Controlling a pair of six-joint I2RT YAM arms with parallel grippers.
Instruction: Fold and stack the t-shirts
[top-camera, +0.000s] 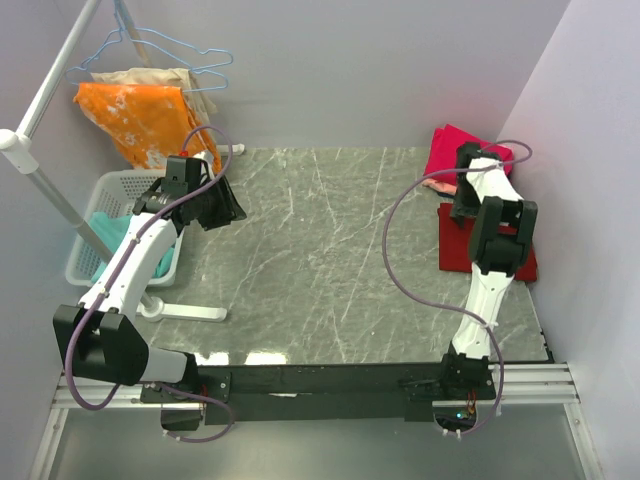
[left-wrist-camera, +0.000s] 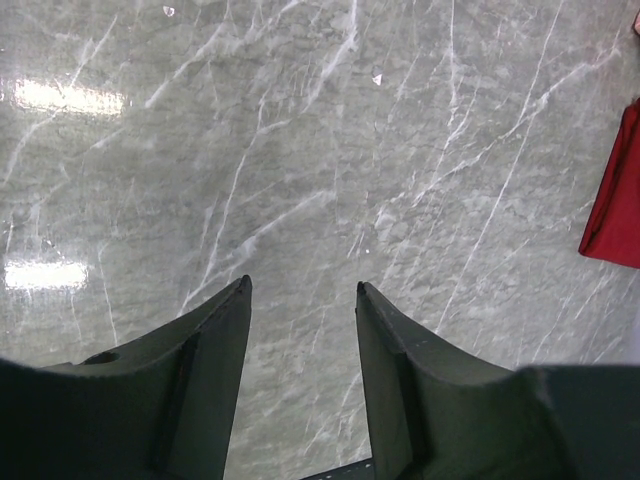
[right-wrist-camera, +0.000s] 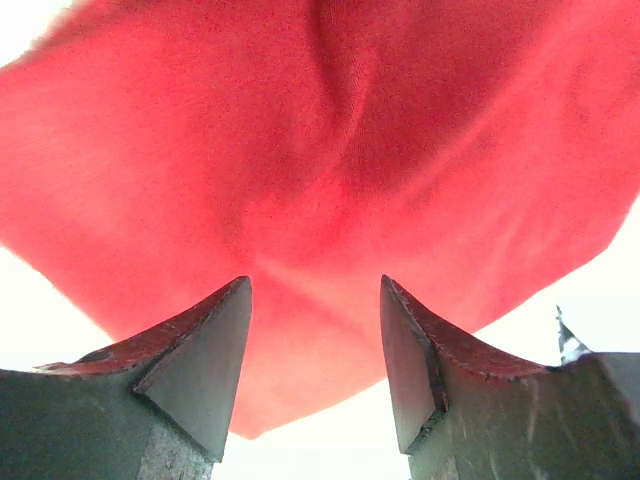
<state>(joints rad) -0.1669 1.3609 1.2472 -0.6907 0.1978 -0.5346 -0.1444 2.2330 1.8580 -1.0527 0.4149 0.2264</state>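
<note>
Left gripper (left-wrist-camera: 303, 290), right gripper (right-wrist-camera: 315, 285) part-open, empty; folded red t-shirt (top-camera: 455, 245) flat, long axis unclear

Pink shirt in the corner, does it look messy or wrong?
No. The pink shirt sits folded in the far right corner, like the red shirt near it.
</note>
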